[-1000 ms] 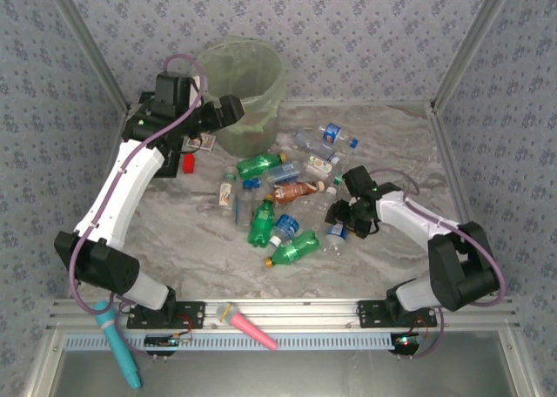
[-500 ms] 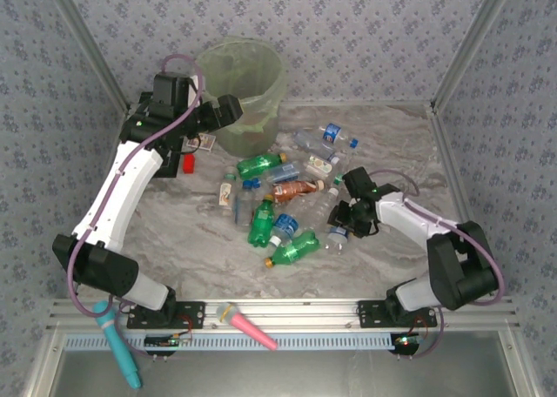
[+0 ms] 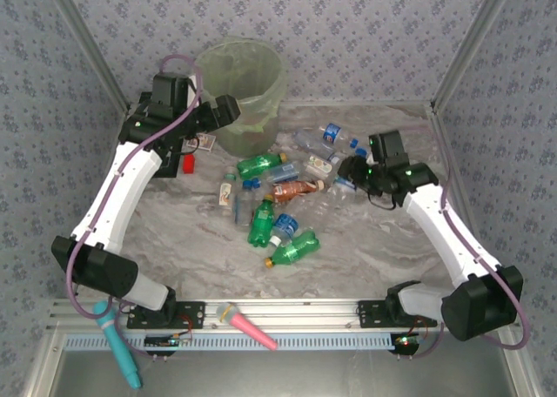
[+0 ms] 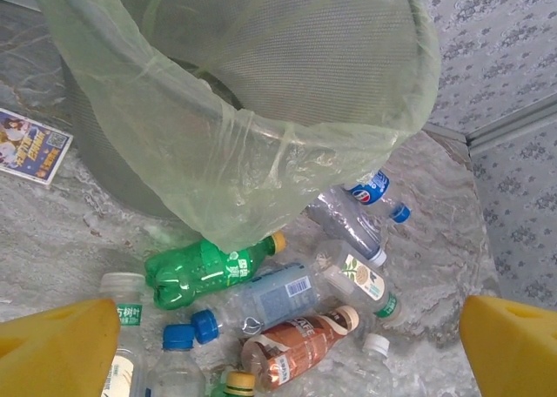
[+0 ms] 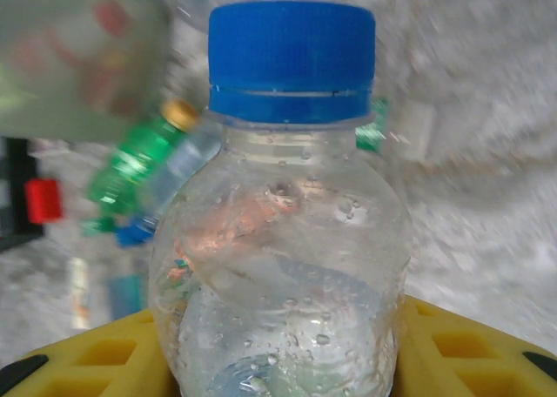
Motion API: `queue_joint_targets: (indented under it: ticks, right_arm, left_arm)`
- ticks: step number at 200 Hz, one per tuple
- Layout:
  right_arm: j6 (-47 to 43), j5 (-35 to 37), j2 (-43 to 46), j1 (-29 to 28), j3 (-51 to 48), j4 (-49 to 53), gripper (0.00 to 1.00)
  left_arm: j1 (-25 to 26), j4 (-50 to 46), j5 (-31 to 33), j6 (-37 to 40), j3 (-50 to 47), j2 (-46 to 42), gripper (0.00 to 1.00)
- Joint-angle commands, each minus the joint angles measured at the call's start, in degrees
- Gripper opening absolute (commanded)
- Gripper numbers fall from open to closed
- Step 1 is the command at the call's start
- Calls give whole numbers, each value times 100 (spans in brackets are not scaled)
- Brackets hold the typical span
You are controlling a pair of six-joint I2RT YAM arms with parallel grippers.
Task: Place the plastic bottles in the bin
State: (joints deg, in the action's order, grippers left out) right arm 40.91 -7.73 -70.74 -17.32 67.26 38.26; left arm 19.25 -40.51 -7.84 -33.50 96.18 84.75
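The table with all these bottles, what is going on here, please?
Two robot arms are clearing plastic bottles into the bin. The right gripper is shut on a clear bottle with a blue cap, at the right side of the pile. The left gripper is open and holds nothing, close beside the bin. Many bottles lie on the table in front of the bin.

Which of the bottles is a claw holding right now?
The clear blue-capped bottle, clamped between the right claw's yellow fingers; other bottles lie on the table.
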Motion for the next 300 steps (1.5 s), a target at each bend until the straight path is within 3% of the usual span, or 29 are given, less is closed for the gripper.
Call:
queue_joint_targets:
  ticks: [1,81,129,216,300]
  right_arm:
    - [-121,-244,-348,10,866,-640,52]
    - [963,-1363,-2231,-46,3278,-2929,54]
    - [1551,-1391,-3625,-396,4867,-3563,55]
    - [1873,-901,-5763,-883,7912,-2699,57]
    - [638,-83,-5883,-1198,8113,-2175,57]
  left_arm:
    - [-42,-104,210,115,86,-296,100]
    - [-164,-316,268,175,-7,-672,100]
    - [-228,-372,283,127,-217,-896,100]
    - [-353,-378,300,54,-582,-1311,100]
    - [-446,-365,318,19,-794,-1528,100]
